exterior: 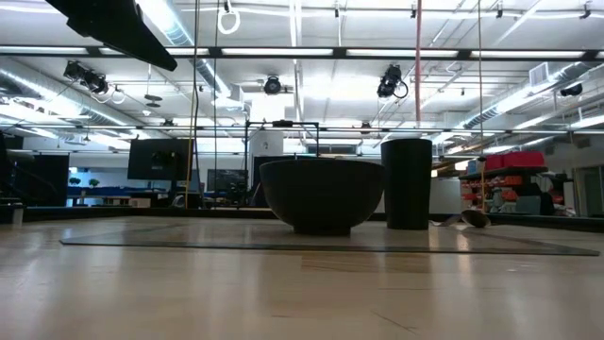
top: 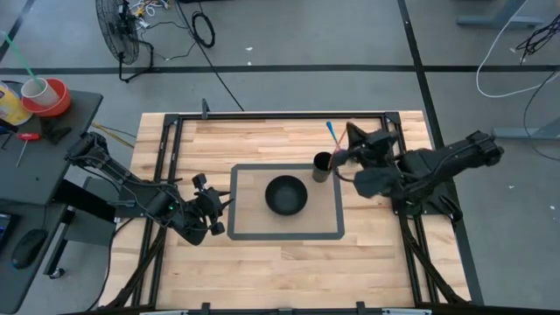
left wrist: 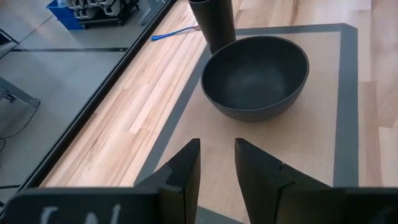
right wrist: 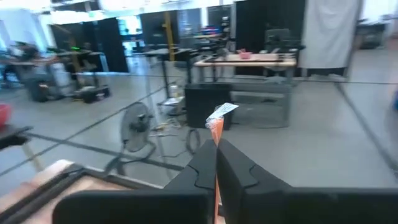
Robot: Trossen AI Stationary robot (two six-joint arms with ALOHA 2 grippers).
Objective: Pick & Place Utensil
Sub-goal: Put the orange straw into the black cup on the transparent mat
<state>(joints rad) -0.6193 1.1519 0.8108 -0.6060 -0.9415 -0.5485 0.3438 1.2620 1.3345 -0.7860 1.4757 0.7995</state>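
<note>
My right gripper [right wrist: 216, 163] is pinched shut on an orange-handled utensil [right wrist: 215, 127], its tip standing up between my fingers [right wrist: 200, 171]. From above, that gripper [top: 346, 157] hangs just beside the tall black cup [top: 322, 167] at the far right corner of the grey mat [top: 328, 229]; a blue utensil [top: 333, 133] lies on the wood just behind it. The black bowl [top: 286, 194] sits mid-mat. My left gripper [left wrist: 216, 167] waits at the mat's left edge, fingers slightly parted, holding nothing.
</note>
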